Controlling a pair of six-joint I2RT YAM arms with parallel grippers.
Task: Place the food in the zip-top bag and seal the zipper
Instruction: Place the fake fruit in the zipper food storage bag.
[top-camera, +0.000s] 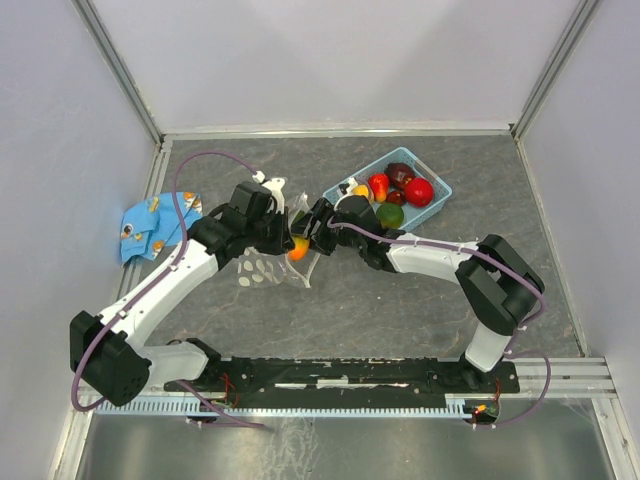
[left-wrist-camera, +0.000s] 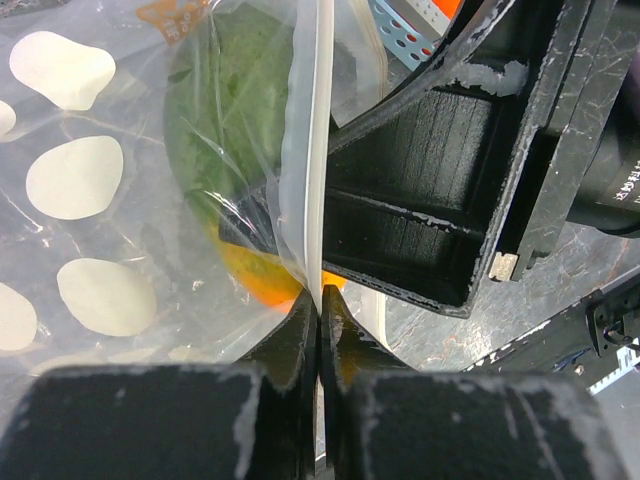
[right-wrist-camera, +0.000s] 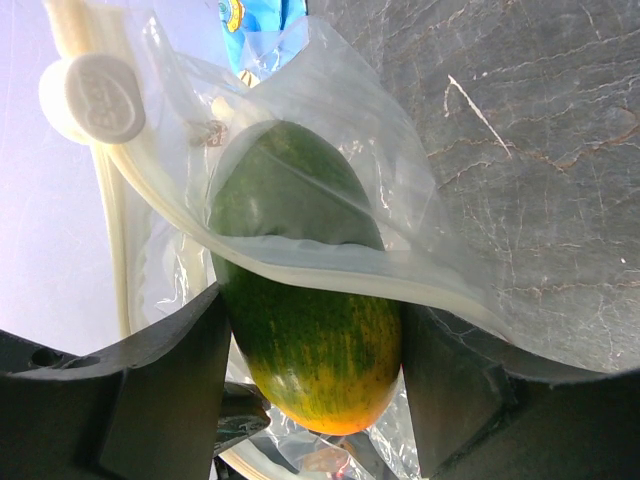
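Showed a grey table (top-camera: 400, 320) with a clear, white-dotted bag (top-camera: 262, 268) near its middle, the mouth edge caught between two claws. Showed a blue basket (top-camera: 443, 186) of toy fruit (top-camera: 418, 191) at the back right. Had the left claw (left-wrist-camera: 318, 300) clenched on the bag's zipper (left-wrist-camera: 318, 150). Had the right claw (right-wrist-camera: 310, 350) gripping a green-and-orange mango (right-wrist-camera: 300, 300) by its sides, green end inside the bag mouth, orange end outside between the fingers.
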